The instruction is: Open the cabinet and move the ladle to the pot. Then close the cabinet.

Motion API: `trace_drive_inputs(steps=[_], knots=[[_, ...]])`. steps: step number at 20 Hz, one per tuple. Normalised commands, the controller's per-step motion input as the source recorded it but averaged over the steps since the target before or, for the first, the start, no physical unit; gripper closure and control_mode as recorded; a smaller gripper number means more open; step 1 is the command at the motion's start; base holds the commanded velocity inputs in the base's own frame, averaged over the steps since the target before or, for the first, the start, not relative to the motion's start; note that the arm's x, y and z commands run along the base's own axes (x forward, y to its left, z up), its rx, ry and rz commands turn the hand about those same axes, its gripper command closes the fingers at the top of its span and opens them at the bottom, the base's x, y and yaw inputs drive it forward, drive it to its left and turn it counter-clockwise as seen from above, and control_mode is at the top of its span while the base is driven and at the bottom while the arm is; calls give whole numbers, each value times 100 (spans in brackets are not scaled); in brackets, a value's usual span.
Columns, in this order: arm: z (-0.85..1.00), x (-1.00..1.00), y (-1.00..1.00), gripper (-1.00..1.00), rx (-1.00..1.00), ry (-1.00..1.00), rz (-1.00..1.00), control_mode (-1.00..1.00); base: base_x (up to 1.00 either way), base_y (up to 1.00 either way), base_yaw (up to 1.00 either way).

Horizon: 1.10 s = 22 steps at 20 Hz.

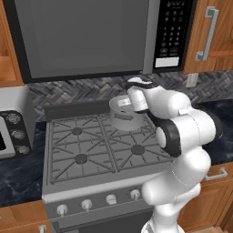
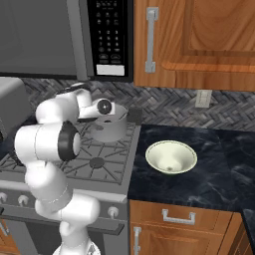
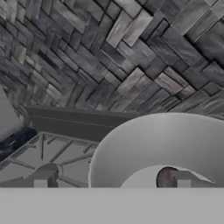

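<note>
Now, at the stove:
Pot: the grey pot [image 1: 125,114] stands on the rear right burner of the stove [image 1: 82,150], close to the herringbone backsplash [image 3: 109,52]; in the hand view its rim and inner wall [image 3: 162,148] lie just below the camera.
Ladle: a small dark rounded piece shows inside the pot in the hand view; I cannot tell what it is.
Jaws: spread wide and holding nothing; the gripper [image 3: 112,183] hangs over the pot's left rim, one fingertip [image 3: 40,183] over the grate, the other [image 3: 183,183] over the pot's inside.
Arm: bent over the stove's right half, the hand [image 2: 102,107] just above the pot.
Cabinet: the brown wall cabinet [image 2: 199,40] hangs right of the microwave [image 1: 91,36]; its door with the steel bar handle [image 2: 150,40] lies flush, shut.
Worktop: the dark worktop [image 2: 219,169] right of the stove carries a pale bowl [image 2: 171,157], well apart from the pot.
</note>
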Motion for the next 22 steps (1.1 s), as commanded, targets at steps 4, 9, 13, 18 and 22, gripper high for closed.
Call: trace_drive_inputs(steps=[4,9,13,18,22], knots=[[93,-100,0,-100,0,-12,0,-100,0,0,0],[68,-100,0,-100,0,0,0,-100,0,0,0],[86,-100,0,-100,0,5,0,-100,0,0,0],[100,-100,0,-100,0,18,0,-100,0,0,0],[100,-100,0,-100,-1,25,0,-100,0,0,0]])
